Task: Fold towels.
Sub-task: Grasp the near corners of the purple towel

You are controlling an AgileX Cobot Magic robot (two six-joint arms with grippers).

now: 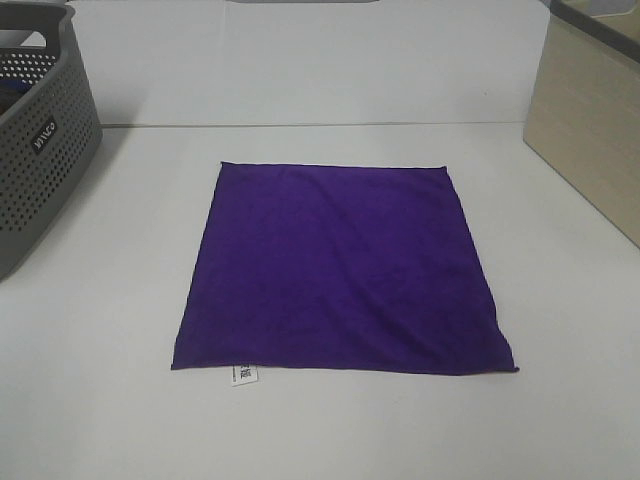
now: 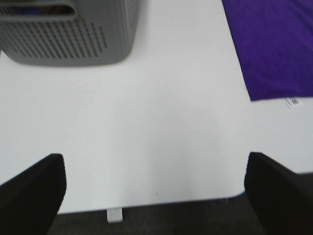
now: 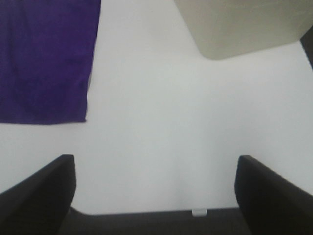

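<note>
1 deep purple towel (image 1: 340, 268) lay flat and unfolded in the centre of the exterior high frame, on the white table (image 1: 90, 400). It was spread as a single square layer, its far edge toward the top of the frame and its near edge toward the bottom. A small white care tag (image 1: 245, 374) stuck out from the near edge close to the lower left corner of the cloth and rested on the table.

A grey perforated basket (image 1: 40, 150) stood at the upper left of the frame, cut off by the left edge and well apart from the towel. A beige box (image 1: 590, 140) stood at the upper right, also cropped and clear of the cloth.

In the left wrist view, the left gripper (image 2: 154, 196) had its 2 black fingers (image 2: 29, 196) spread wide, with only bare table between them. It was poised over the table's edge, with the basket and the tagged corner of the towel further off.

In the right wrist view, the right gripper (image 3: 155, 191) likewise had its 2 fingers (image 3: 274, 196) set far apart and gripped nothing. A corner of the towel and the beige box lay beyond it, neither touching the claw.
</note>
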